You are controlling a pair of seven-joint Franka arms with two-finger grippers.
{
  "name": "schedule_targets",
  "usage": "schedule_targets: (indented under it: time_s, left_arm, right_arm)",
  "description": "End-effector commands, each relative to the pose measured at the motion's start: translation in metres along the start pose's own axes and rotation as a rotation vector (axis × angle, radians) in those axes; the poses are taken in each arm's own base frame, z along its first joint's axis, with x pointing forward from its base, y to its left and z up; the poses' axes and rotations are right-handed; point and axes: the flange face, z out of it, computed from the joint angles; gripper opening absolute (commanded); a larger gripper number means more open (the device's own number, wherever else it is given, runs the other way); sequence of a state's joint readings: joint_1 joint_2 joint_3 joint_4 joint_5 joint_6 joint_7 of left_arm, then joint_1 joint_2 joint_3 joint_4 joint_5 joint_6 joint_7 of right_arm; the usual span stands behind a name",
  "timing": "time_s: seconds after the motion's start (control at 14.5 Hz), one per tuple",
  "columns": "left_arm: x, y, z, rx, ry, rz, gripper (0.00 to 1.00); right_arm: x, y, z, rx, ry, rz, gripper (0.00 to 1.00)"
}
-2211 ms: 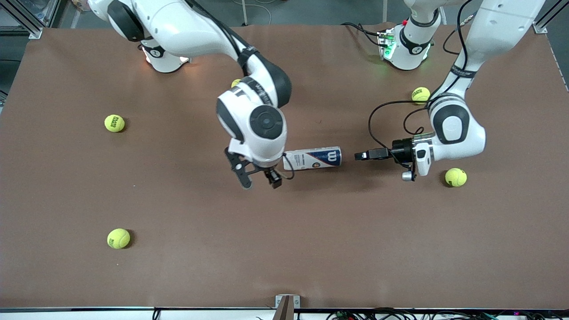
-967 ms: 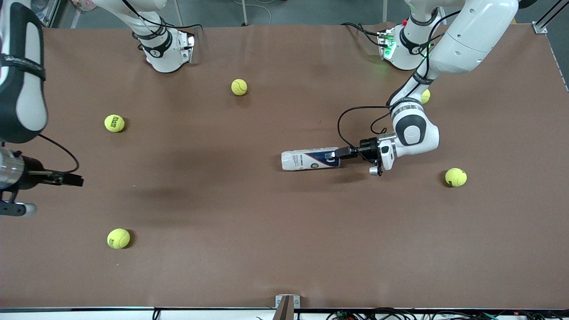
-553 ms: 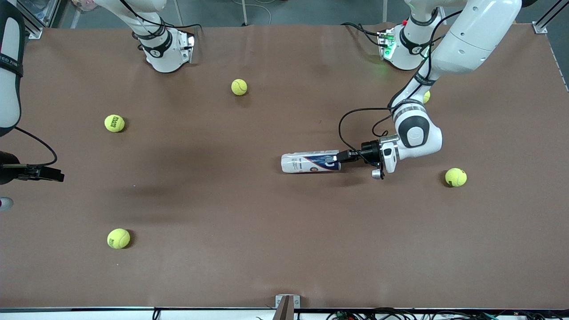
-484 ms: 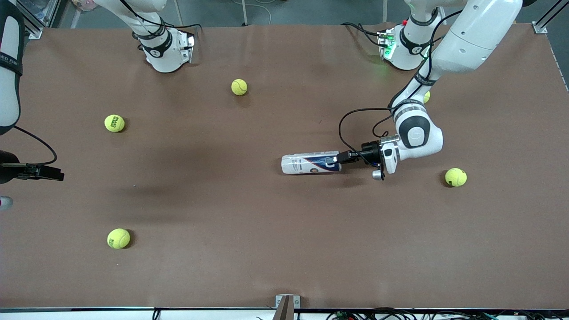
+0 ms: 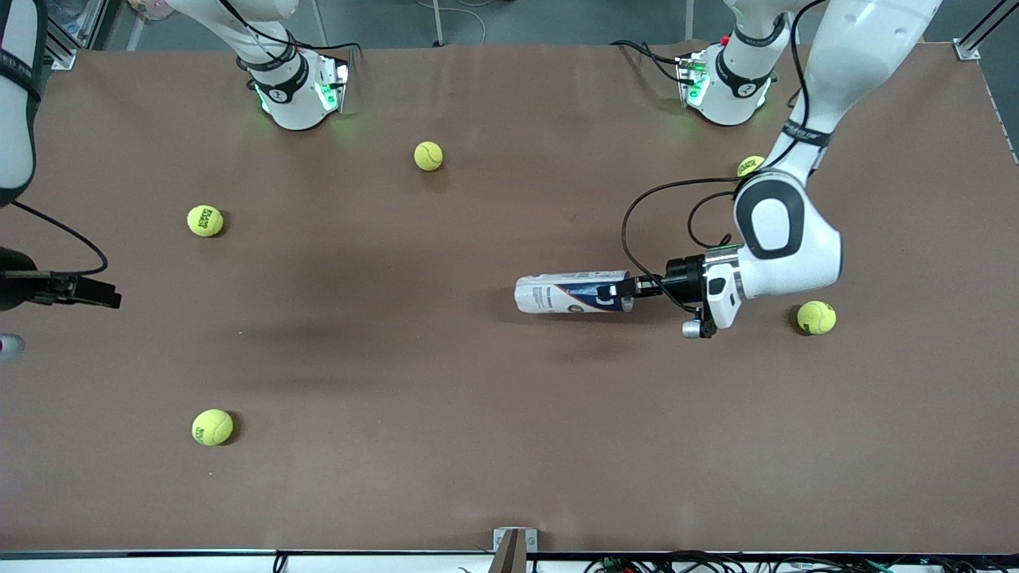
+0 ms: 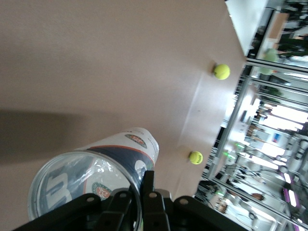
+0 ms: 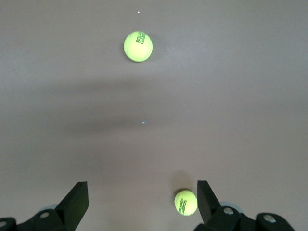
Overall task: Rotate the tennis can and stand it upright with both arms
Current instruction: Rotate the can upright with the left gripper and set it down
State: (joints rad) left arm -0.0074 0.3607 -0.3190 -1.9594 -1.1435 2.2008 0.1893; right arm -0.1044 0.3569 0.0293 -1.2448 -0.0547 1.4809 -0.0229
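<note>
The tennis can (image 5: pixel 569 294), clear with a white and navy label and a W logo, is held in the air on its side near the table's middle. My left gripper (image 5: pixel 625 286) is shut on the rim of the can's end that faces the left arm's end of the table. In the left wrist view one finger (image 6: pixel 147 185) presses the outside of the can (image 6: pixel 86 173) and the other is inside its open mouth. My right gripper (image 5: pixel 103 296) is open and empty, held over the right arm's end of the table; its spread fingers (image 7: pixel 77 202) frame a tennis ball on the table.
Several yellow-green tennis balls lie scattered: one (image 5: pixel 428 156) between the bases, one (image 5: pixel 205 220) and one (image 5: pixel 212 427) toward the right arm's end, one (image 5: pixel 816 317) beside the left wrist, one (image 5: pixel 752 165) partly hidden by the left arm.
The right arm left the can and drew back to its end of the table. The left gripper closed on the can's end and has shifted it slightly toward the left arm's end.
</note>
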Motion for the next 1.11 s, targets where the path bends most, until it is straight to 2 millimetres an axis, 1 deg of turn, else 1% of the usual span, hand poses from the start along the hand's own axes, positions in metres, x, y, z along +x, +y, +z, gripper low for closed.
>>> schedule_targets:
  time_s: [0.0,0.14,0.21,0.28,0.35,0.48,0.69,0.76,0.83,0.97,1.04]
  left_arm:
    - [-0.019,0.05,-0.017,0.147,0.034,-0.03,0.0]
    - [-0.03,0.087,-0.019,0.298,0.084,-0.061,0.0]
    - [-0.039,0.104,-0.011,0.379,0.106,-0.071,0.0]
    - [-0.051,0.124,-0.001,0.477,0.146,-0.08,0.0]
    - [-0.06,0.136,0.01,0.558,0.192,-0.092,0.0]
    - [-0.084,0.157,0.039,0.678,0.283,-0.086,0.0]
    - [-0.118,0.157,0.098,0.798,0.345,-0.055,0.0]
    - [-0.13,0.156,0.12,0.826,0.356,-0.044,0.0]
    - [-0.138,0.153,0.139,0.852,0.365,-0.031,0.0]
    - [-0.151,0.145,0.17,0.911,0.351,-0.012,0.0]
    - [-0.152,0.14,0.181,0.935,0.339,-0.013,0.0]
  right_arm:
    - [-0.029,-0.001,-0.028,0.025,-0.005,0.018,1.0]
    - [-0.047,-0.005,-0.036,0.029,-0.015,0.014,1.0]
    - [-0.055,-0.012,-0.04,0.025,-0.006,0.004,1.0]
    - [-0.06,-0.012,-0.042,0.027,-0.006,0.003,1.0]
    - [-0.063,-0.009,-0.044,0.029,-0.011,0.009,1.0]
    - [-0.079,-0.019,-0.048,0.03,-0.007,-0.005,1.0]
    - [-0.109,-0.023,-0.048,0.027,0.022,-0.011,1.0]
    - [-0.118,-0.02,-0.048,0.029,0.039,-0.007,1.0]
    - [-0.124,-0.019,-0.045,0.03,0.045,-0.007,1.0]
    - [-0.132,-0.021,-0.047,0.03,0.05,-0.01,1.0]
    - [-0.138,-0.022,-0.051,0.03,0.054,-0.014,1.0]
